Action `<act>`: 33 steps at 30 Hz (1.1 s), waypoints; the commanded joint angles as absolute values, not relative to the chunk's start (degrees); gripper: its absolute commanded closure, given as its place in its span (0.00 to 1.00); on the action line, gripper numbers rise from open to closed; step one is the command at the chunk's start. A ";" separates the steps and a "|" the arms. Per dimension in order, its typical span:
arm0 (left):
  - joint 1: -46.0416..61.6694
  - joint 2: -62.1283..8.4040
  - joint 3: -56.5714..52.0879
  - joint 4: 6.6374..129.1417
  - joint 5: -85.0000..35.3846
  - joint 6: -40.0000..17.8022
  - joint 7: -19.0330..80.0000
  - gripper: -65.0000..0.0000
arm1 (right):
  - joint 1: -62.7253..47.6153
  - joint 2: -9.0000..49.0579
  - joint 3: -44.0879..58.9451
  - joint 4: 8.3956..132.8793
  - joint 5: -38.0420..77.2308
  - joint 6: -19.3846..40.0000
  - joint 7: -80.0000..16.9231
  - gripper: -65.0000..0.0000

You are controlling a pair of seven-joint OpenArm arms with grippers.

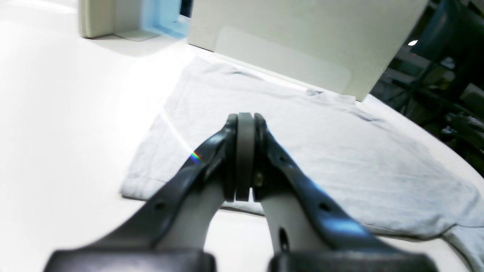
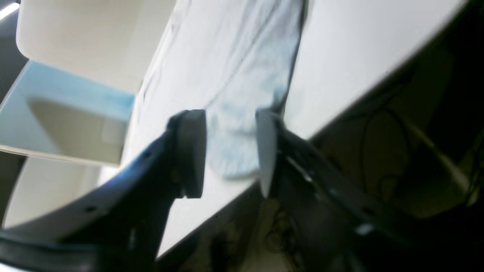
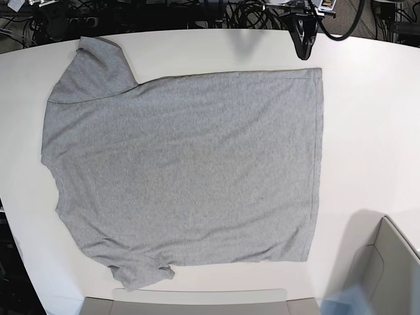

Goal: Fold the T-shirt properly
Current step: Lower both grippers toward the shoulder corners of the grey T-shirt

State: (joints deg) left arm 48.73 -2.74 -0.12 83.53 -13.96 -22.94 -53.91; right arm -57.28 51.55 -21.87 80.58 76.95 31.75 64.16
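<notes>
T-shirt (image 3: 190, 170): the grey shirt lies spread flat on the white bench (image 3: 374, 131), plain side up, covering most of the middle of the surface. Its neck end and sleeves point toward the left edge of the bench in the base view; its straight hem runs parallel to the right edge, well apart from it. One sleeve reaches up toward the far left corner. The other sleeve, near the near edge, is slightly bunched and curled.

Left gripper (image 1: 245, 158): the fingers are clenched, pads pressed flat against each other, with nothing between them. The gripper hangs above the bench near the shirt's edge and does not touch the cloth.

Right gripper (image 2: 230, 151): the fingers are released, with a clear gap between the pads. A sleeve end of the shirt shows through that gap, close to the bench edge. The pads do not touch the cloth.

A dark gripper shows at the far edge of the bench in the base view, just beyond the hem corner.

Pale boxes (image 3: 394, 269) stand at the near right corner and along the near edge.
</notes>
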 commanded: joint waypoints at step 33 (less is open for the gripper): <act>47.43 -3.12 -0.31 84.26 -14.02 -23.16 -51.74 0.99 | -37.49 44.97 -22.11 67.82 82.24 32.40 29.85 0.60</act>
